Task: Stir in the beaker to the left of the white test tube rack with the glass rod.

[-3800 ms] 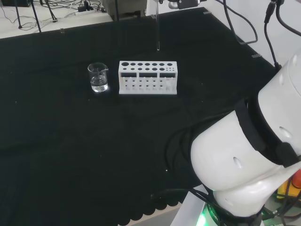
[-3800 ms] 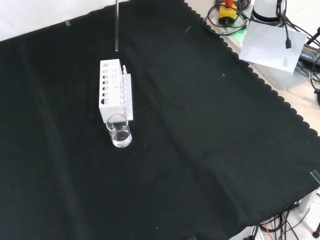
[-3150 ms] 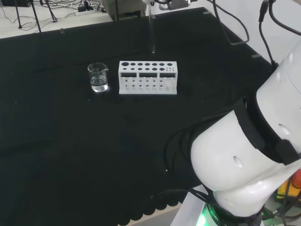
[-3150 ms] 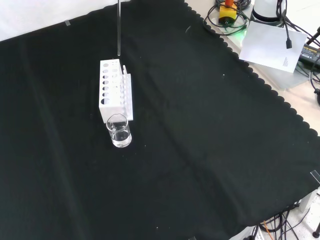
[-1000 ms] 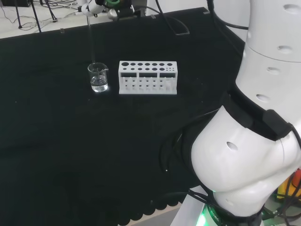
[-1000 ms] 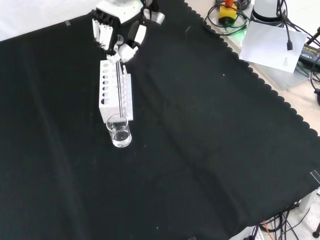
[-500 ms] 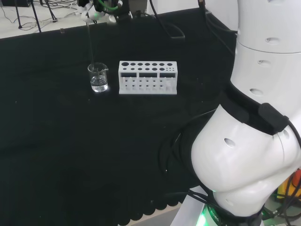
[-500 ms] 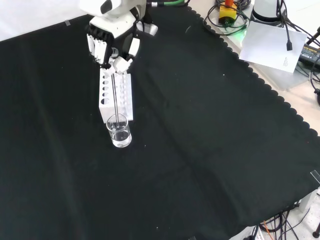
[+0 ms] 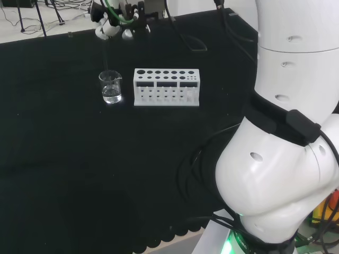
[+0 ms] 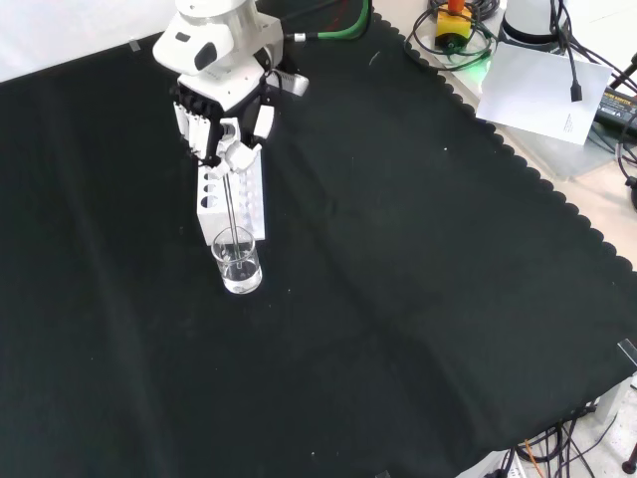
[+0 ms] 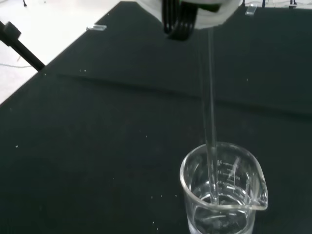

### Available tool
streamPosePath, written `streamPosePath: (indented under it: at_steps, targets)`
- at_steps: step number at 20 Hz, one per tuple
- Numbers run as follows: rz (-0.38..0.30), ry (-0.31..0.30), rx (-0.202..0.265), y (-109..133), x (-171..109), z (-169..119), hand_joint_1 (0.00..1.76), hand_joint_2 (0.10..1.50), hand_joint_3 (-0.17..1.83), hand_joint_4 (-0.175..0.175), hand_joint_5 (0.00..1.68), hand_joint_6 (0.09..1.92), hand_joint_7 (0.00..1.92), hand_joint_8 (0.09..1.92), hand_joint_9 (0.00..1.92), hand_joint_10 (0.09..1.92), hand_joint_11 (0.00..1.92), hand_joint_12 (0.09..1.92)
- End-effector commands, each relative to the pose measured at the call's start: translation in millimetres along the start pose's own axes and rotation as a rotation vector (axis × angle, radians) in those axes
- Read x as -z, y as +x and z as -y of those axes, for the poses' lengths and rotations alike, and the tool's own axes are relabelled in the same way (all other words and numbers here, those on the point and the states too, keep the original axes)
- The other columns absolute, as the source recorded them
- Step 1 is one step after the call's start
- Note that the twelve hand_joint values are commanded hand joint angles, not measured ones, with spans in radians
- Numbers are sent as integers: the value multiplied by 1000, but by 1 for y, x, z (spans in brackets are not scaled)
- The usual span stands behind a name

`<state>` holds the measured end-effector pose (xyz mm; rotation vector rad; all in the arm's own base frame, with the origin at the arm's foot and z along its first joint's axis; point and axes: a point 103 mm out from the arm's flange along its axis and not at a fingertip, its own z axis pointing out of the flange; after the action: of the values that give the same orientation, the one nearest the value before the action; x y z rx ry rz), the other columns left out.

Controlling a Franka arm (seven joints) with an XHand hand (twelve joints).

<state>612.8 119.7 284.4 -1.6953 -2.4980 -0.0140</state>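
Glass rod [image 10: 235,209] pinched upright in fingers [image 10: 242,156] of hand [image 10: 221,110], upper left of front view. Tip lowered inside beaker [image 10: 238,260], near liquid, likely for stirring. Beaker placed on table [image 10: 418,299] just beside white rack [image 10: 251,204].

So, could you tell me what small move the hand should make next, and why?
Probably a short further descent, then small circles. The hand holds the glass rod upright inside the beaker, whose clear liquid lies low, and the wrist view shows the tip about at its surface.
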Motion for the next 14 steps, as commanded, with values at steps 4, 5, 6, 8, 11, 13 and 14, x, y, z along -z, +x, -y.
streamPosePath:
  at_steps: [4, 5, 6, 8, 11, 13, 14]
  targets:
    - [2, 27, -2, 0, -17, -5, 1293, 861, 459, -175, 1037, 704, 1096, 1213, 1669, 951, 1351, 1019]
    - [-9, 23, -1, 1, -16, -8, 1293, 861, 459, -175, 1037, 704, 1096, 1213, 1669, 951, 1351, 1020]
    - [-11, 22, -2, 1, -16, -9, 1293, 860, 459, -175, 1037, 704, 1097, 1212, 1669, 951, 1351, 1020]
    - [-11, 15, -2, 1, -15, -12, 1293, 860, 460, -175, 1038, 704, 1097, 1211, 1668, 951, 1351, 1020]
    - [-5, 6, -8, -4, -9, -14, 1293, 859, 460, -175, 1038, 704, 1098, 1210, 1668, 952, 1350, 1021]
    - [4, 5, -15, -11, -6, -13, 1293, 859, 461, -175, 1038, 704, 1098, 1209, 1668, 952, 1350, 1022]
    - [9, 6, -21, -15, -5, -11, 1293, 858, 461, -175, 1039, 704, 1099, 1209, 1668, 952, 1350, 1022]
